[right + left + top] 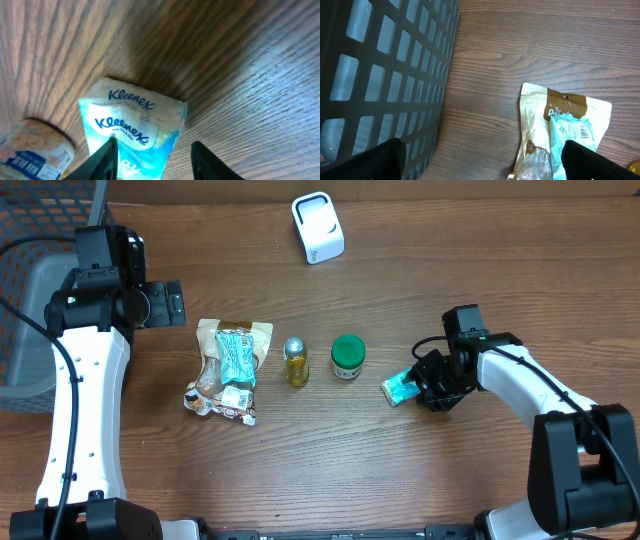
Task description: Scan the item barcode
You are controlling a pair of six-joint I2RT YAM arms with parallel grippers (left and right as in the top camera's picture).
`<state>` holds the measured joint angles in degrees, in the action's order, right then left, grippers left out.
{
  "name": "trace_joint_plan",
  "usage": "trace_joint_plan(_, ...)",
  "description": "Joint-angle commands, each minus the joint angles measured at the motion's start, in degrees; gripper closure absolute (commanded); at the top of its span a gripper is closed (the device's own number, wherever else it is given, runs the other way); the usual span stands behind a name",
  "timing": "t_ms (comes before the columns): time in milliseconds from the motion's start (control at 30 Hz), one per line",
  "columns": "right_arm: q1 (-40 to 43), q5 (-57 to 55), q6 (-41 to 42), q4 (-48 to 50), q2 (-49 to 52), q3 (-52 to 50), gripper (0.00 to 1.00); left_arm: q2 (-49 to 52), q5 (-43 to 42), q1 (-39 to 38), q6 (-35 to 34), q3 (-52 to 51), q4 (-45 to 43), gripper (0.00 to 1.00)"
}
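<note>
Lying flat on the table (480, 270), right of centre overhead: one Kleenex pack (399, 390), beside a green-lidded jar (347, 357). Right hand (425, 388) straddles the pack, one finger on each side; whether it grips cannot be told. Left hand (482, 157), upper left overhead, has its fingers spread wide.

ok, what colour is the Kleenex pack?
The Kleenex pack is light blue with white panel, blue lettering; best in right wrist view.
</note>
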<state>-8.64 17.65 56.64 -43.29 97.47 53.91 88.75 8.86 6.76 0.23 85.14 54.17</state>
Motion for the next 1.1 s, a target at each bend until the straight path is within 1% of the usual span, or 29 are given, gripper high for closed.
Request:
trace_joint_plan(0,-1.6,-4.2,2.2,0.4,-0.4,0.0,0.57,-0.9,0.3,0.0,1.1,1.3,-0.2,0.0)
trace_joint_plan(167,-3.4,-6.4,2.1,2.4,-0.3,0.0,0.65,-0.9,0.3,0.0,1.1,1.3,-0.2,0.0)
trace_joint_plan(533,-7.1,-12.6,6.4,3.4,-0.3,0.0,0.65,-0.9,0.3,0.0,1.1,1.3,-0.2,0.0)
trace_joint_plan(767,-7.1,-13.4,6.6,4.0,-0.3,0.0,0.64,-0.9,0.3,0.0,1.1,1.3,-0.2,0.0)
trace_joint_plan(833,-7.1,-13.8,6.6,4.0,-0.3,0.0,0.66,-0.9,0.3,0.0,1.1,1.3,-0.2,0.0)
trace_joint_plan(967,-7.0,-14.6,6.3,3.7,-0.3,0.0,0.73,-0.9,0.3,0.0,1.1,1.3,-0.2,0.0)
trace_joint_plan(1067,-7.0,-15.1,6.3,3.8,-0.3,0.0,0.74,-0.9,0.3,0.0,1.1,1.3,-0.2,0.01)
